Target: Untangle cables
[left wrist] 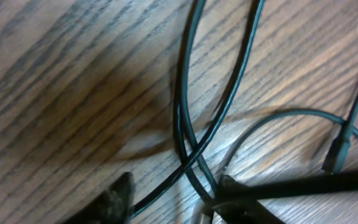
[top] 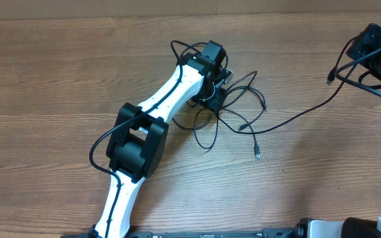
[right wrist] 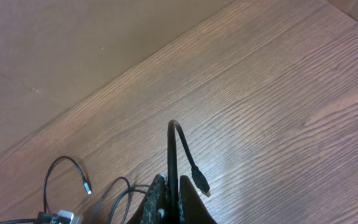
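Overhead view: a loose tangle of thin black cables [top: 227, 109] lies on the wooden table [top: 58, 79], just toward 1 o'clock from the middle. The left gripper [top: 213, 80] points down over the tangle's 11 o'clock edge. One strand leaves the tangle toward 2 o'clock and rises to the right gripper [top: 374, 49], which hangs near the table's 2 o'clock corner, well apart from the tangle.

Left wrist view: the left gripper [left wrist: 176, 200] sits low over the wood with its jaws standing apart. Two crossing strands of the cables [left wrist: 180, 118] run from 12 o'clock down into the gap between the fingertips [left wrist: 120, 199]. Whether either fingertip touches a strand cannot be told.

Right wrist view: the right gripper [right wrist: 169, 194] has its jaws pressed together, pinching one strand of the cables [right wrist: 172, 155]. That strand rises toward 12 o'clock, bends over, and hangs toward 4 o'clock, ending in a small plug [right wrist: 200, 182].
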{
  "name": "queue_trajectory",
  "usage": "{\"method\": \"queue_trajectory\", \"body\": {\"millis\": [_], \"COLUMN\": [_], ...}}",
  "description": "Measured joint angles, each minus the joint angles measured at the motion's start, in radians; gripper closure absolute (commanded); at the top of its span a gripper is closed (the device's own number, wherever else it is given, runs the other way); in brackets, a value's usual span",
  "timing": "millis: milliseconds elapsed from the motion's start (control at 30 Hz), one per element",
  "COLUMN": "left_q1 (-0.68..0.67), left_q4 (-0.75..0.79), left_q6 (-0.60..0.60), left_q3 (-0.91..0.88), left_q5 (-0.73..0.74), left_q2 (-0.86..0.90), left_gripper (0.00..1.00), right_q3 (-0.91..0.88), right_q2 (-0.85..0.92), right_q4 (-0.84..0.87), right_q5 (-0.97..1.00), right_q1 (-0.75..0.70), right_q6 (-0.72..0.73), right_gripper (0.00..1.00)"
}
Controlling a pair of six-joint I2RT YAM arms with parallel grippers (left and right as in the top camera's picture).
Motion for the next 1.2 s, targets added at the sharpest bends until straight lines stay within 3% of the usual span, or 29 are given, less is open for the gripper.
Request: {"method": "queue_trajectory", "body": {"millis": [167,600,933,1000,1100,1200], "left_q1": [0.000,0.036,0.312,0.372,0.414,0.404], "left_q4": [-0.015,-0.175,-0.220,-0.233,-0.257,-0.280], "left_q6": [-0.003,-0.015,-0.142,-0.183,-0.227,-0.252], "left_q3": [0.000,0.021,0.042,0.051,0.059,0.059], "left_q5": [-0.007,-0.137,-0.175,-0.172,-0.117,-0.014], "left_q2": [0.000,0.000,-0.136,-0.174,-0.202,-0.204], "left_gripper": [0.96,0.96,0.96,0.85,0.51,0.33], "right_q3": [0.000,0.000,0.000,0.000,0.000,0.000], "right_q2": [0.000,0.000,0.000,0.000,0.000,0.000], "right_q4": [-0.002,-0.002,-0.001,-0.002,-0.002,-0.002], "right_q5": [0.000,0.005,0.145,0.155,0.158,0.149], "right_q1": [0.000,0.000,-0.037,-0.058,-0.073,-0.072], "right_q6": [0.000,0.000,0.000,0.001,0.002,0.003], "right_gripper": [0.96,0.96,0.96,0.96,0.96,0.96]}}
